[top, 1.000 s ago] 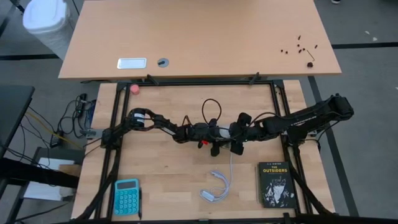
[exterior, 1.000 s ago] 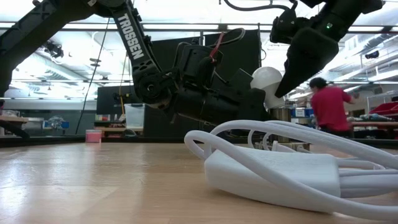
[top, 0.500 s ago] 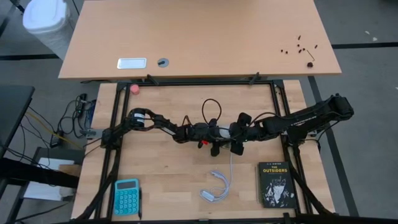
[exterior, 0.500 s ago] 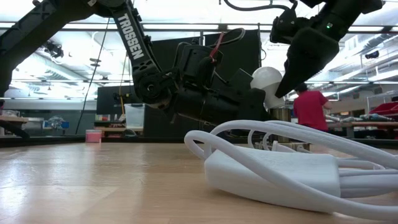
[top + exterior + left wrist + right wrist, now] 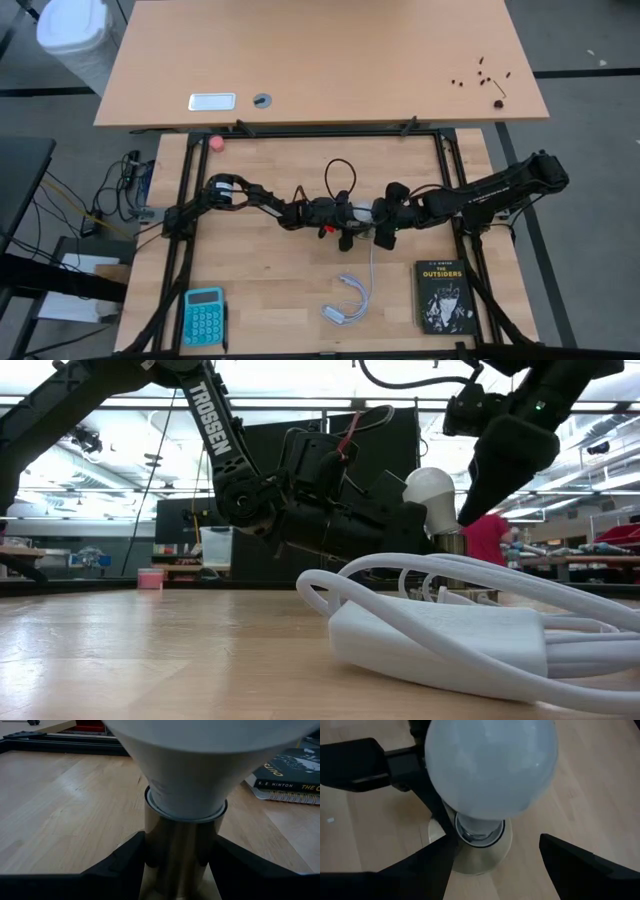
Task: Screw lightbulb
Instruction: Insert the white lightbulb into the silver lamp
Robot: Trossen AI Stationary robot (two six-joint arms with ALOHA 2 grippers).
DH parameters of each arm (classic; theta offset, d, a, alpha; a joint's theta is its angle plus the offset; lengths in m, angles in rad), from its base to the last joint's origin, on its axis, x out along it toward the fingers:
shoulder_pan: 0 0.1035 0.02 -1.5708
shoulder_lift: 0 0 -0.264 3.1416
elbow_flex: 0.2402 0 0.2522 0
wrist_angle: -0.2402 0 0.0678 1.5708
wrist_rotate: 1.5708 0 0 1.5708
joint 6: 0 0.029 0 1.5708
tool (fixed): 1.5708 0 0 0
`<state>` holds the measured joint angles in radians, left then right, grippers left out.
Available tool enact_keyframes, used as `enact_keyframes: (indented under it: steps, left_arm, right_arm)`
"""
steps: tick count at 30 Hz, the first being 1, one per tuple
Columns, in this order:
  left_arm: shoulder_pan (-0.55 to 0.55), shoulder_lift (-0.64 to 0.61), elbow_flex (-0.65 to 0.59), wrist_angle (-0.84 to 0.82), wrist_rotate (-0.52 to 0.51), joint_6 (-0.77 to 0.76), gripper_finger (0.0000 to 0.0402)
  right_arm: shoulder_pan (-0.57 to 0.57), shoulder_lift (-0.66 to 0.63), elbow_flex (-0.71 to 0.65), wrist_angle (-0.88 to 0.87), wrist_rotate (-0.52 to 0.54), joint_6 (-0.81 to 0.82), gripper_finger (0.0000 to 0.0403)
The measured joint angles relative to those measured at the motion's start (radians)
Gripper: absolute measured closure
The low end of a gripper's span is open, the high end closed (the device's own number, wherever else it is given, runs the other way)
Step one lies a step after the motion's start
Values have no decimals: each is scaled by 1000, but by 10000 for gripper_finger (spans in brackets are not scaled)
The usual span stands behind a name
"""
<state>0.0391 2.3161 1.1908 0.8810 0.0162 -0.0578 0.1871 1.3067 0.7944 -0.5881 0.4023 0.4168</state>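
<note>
Left wrist view: lightbulb (image 5: 185, 775) seated upright in brass socket (image 5: 180, 855), left gripper (image 5: 176, 865) fingers (image 5: 125, 865) clamped on socket either side. Right wrist view: right gripper (image 5: 495, 865) fingers (image 5: 575, 862) spread wide, bulb globe beyond their tips, not touching. Low view: bulb off tabletop (image 5: 150, 660), white cord bundle (image 5: 450, 630) in front.

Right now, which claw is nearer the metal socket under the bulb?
Left. The left claw is clamped around the metal socket itself. The right claw stands open beside the lightbulb, not gripping it.
</note>
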Motion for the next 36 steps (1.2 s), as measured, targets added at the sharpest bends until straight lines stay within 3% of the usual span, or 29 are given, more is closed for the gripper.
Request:
enact_keyframes:
  steps: [36]
  left_arm:
    - [0, 0, 0, -4, 0, 0, 198]
  right_arm:
    - [24, -11, 0, -49, -26, 131, 104]
